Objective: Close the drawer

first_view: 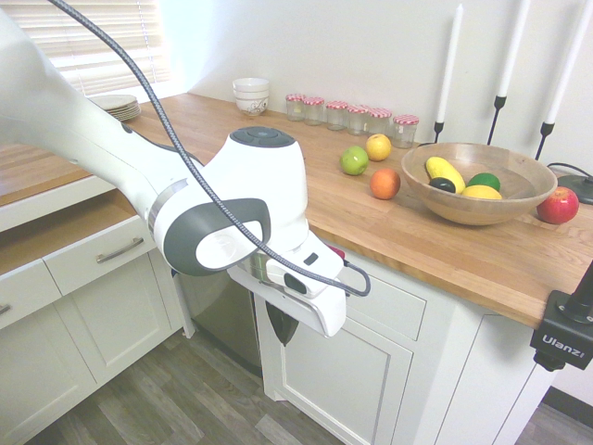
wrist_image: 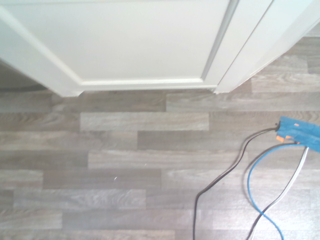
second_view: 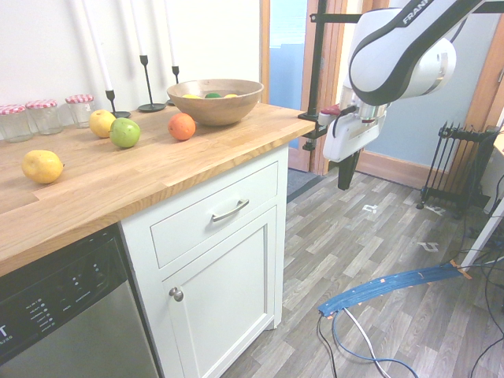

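Observation:
The drawer (second_view: 189, 224) sits under the wooden counter (second_view: 118, 181) with its white front flush with the cabinet face, its silver handle (second_view: 230, 210) showing. In the first exterior view only the right part of the drawer (first_view: 397, 311) shows behind my wrist. My gripper (second_view: 344, 175) hangs out in the room, well away from the cabinet's corner, pointing down at the floor. Its dark fingers (first_view: 281, 324) stand together with nothing between them.
Below the drawer is a cabinet door (second_view: 228, 303), also seen close up as the cabinet door (wrist_image: 125, 40). A dishwasher (second_view: 55, 315) stands beside it. A narrower drawer (first_view: 107, 252) sits on the left unit. A fruit bowl (first_view: 473, 181), loose fruit and jars (first_view: 352, 116) are on the counter.

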Robot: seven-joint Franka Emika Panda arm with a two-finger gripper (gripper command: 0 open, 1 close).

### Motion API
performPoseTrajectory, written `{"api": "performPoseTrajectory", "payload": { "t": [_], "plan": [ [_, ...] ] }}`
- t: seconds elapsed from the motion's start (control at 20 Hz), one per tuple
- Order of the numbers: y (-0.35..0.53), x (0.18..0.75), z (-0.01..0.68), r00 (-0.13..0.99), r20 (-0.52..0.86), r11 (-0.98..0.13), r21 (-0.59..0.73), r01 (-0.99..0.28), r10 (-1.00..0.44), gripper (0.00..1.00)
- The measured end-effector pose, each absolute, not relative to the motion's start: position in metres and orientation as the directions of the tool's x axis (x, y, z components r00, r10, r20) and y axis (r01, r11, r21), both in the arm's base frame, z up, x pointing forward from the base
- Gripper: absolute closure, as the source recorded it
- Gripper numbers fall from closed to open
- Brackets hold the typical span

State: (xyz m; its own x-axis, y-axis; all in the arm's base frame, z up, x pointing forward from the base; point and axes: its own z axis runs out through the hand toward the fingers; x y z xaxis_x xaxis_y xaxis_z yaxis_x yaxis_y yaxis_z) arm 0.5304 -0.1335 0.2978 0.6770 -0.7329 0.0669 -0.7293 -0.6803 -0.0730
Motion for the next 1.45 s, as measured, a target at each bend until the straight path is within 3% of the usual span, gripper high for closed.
{"api": "performPoseTrajectory", "payload": {
  "t": [1.45],
  "plan": [
    [-0.126, 0.510, 0.319, 0.678, 0.068, -0.681, -0.097, -0.726, -0.732, 0.00]
  ]
}}
